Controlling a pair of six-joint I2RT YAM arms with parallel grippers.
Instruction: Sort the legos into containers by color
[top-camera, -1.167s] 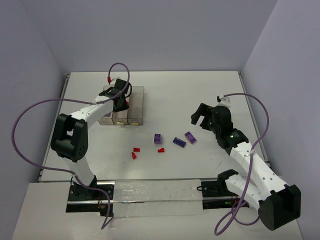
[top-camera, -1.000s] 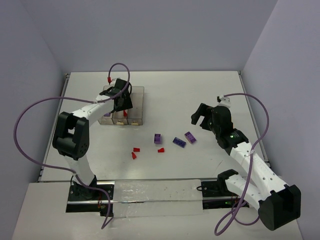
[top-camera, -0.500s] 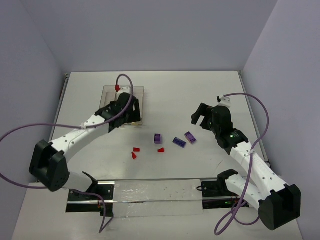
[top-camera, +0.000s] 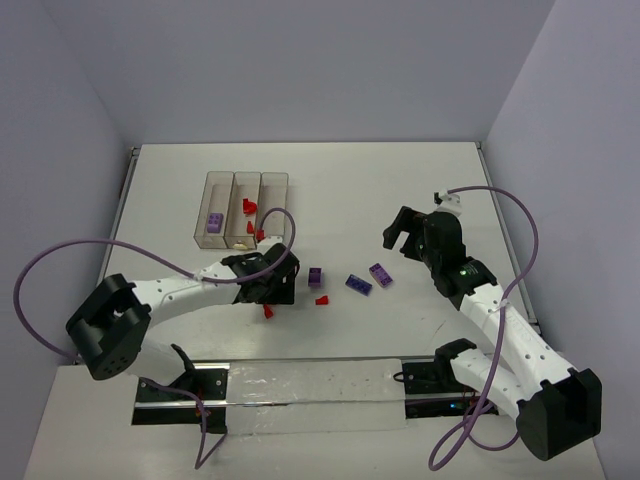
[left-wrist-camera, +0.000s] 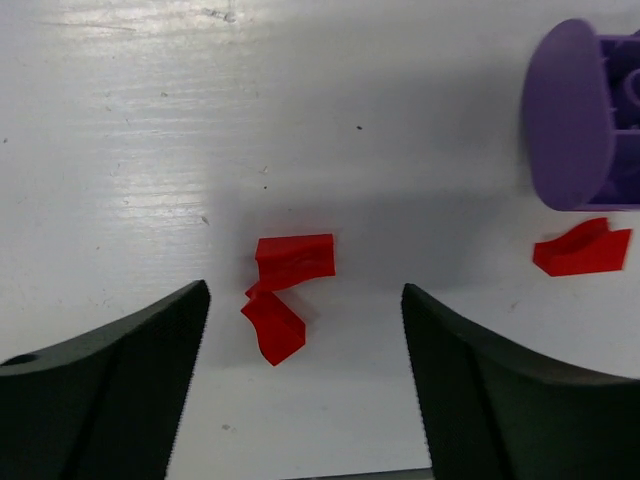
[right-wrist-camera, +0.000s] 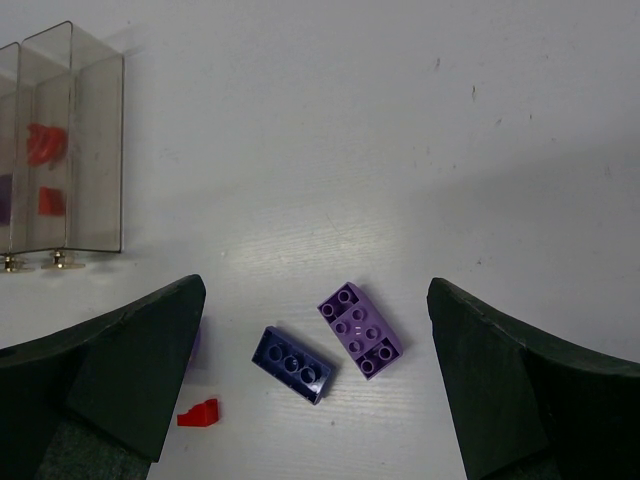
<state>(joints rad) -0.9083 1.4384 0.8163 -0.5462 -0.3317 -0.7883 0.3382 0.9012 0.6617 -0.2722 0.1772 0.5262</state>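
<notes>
The three joined clear containers (top-camera: 246, 180) stand at the back left. A purple brick (top-camera: 213, 222) lies in the left bin, and red bits (top-camera: 248, 207) lie further right; which bin I cannot tell. My left gripper (top-camera: 274, 291) is open and low over two touching red wedges (left-wrist-camera: 293, 262) (left-wrist-camera: 273, 328) that lie between its fingers (left-wrist-camera: 110, 385). A third red wedge (top-camera: 322, 299) and two purple bricks (top-camera: 316, 277) (top-camera: 358, 284) (top-camera: 381, 274) and a dark blue one lie loose mid-table. My right gripper (top-camera: 398, 236) is open and empty, raised above the dark blue brick and the right purple brick (right-wrist-camera: 360, 330) (right-wrist-camera: 292, 364).
The containers also show in the right wrist view (right-wrist-camera: 98, 150) at the upper left. Lilac walls close the table at the back and sides. A purple cable loops from each arm.
My left arm has swung from over the containers toward the near side and come down open over the loose red wedges. The right arm has not moved.
</notes>
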